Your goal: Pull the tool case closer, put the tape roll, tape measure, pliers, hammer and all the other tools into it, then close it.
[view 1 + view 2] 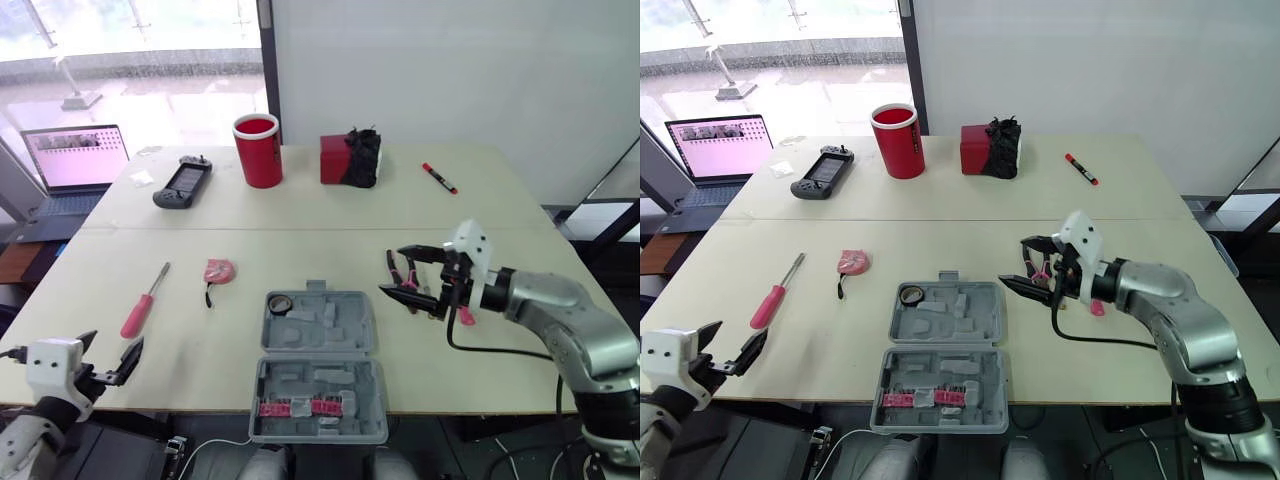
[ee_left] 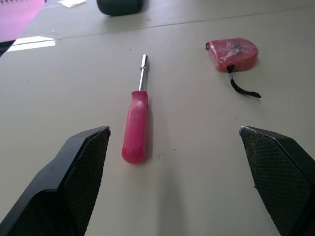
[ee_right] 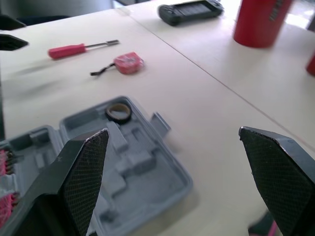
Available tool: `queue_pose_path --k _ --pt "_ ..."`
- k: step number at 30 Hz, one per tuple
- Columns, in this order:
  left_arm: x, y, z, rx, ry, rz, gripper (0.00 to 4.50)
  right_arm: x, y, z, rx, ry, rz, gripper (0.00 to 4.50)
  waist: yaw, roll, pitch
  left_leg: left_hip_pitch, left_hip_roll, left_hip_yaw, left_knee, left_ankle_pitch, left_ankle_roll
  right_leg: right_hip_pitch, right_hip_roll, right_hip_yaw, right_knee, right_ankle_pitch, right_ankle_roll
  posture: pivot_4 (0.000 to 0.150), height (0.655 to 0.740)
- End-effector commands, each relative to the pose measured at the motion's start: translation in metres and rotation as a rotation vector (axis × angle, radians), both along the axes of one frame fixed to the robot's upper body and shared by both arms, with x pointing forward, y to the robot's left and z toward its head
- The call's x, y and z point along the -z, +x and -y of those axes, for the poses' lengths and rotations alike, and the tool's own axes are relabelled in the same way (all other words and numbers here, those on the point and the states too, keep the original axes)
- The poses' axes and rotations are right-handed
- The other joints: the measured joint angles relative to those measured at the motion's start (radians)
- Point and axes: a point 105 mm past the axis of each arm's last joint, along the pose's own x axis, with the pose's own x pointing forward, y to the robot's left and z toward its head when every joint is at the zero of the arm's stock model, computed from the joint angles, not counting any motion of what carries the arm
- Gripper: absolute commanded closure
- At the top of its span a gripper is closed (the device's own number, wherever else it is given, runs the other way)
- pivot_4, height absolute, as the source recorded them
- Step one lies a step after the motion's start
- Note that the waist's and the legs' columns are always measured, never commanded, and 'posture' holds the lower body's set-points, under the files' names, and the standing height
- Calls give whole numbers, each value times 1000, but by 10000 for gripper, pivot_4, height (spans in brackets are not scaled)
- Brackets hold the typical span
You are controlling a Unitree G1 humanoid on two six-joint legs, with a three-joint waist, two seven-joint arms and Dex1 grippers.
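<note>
**Counter, tool-packing job: stock at this moment**

1. Grey moulded plastic tool case (image 1: pixel 346 336): lid open flat, at the middle of the counter's near edge. Pulling it closer looks done.
2. Black ring-shaped tape roll (image 1: pixel 279 302): inside the case, in the far-left corner of the far half. Packed.
3. Pink pieces (image 1: pixel 300 407) in a row in the case's near half: possibly a bit set; too small to tell.
4. Red tape measure with black strap (image 1: pixel 219 270): on the bare counter, beyond the case's far-left corner. Not packed.
5. Pink-handled screwdriver with steel shaft (image 1: pixel 140 312): towards the counter's left edge, well apart from the case. Not packed.
6. Pink-and-black-handled pliers (image 1: pixel 1042 268): right of the case, partly hidden behind the right end effector (image 1: pixel 1014 261). Not packed.
7. Right end effector: fingers spread wide, nothing between them, above the counter just right of the case's far half; pointing left across the case.
8. Left end effector (image 1: pixel 110 352): fingers spread, empty, at the near-left corner, pointing towards the screwdriver.

Progress, by estimate: early. One tool is in; the tape measure, screwdriver, pliers and other tools remain, then closing the lid.
</note>
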Motion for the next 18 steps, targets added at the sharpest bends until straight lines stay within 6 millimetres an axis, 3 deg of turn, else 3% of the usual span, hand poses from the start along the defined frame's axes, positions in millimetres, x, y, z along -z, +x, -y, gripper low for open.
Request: queue_pose_path --k 1,9,18 --pt "-13 10 22 11 13 32 777 -16 -9 -15 -91 -23 20 0 4 0 0 -1 0 1 1 0 0 -1 0 1 0 0 0 1500 7400" --pt "-7 59 62 21 -17 -67 777 -29 -29 -43 -250 -43 -43 0 15 0 0 -4 0 3 2 0 0 -3 1 2 0 0 0 1500 7400" --pt "-10 126 78 -4 -49 -91 777 -40 -40 -56 -304 -49 -88 0 13 -1 0 -8 -1 3 4 0 0 -4 3 1 3 1 0 1500 7400"
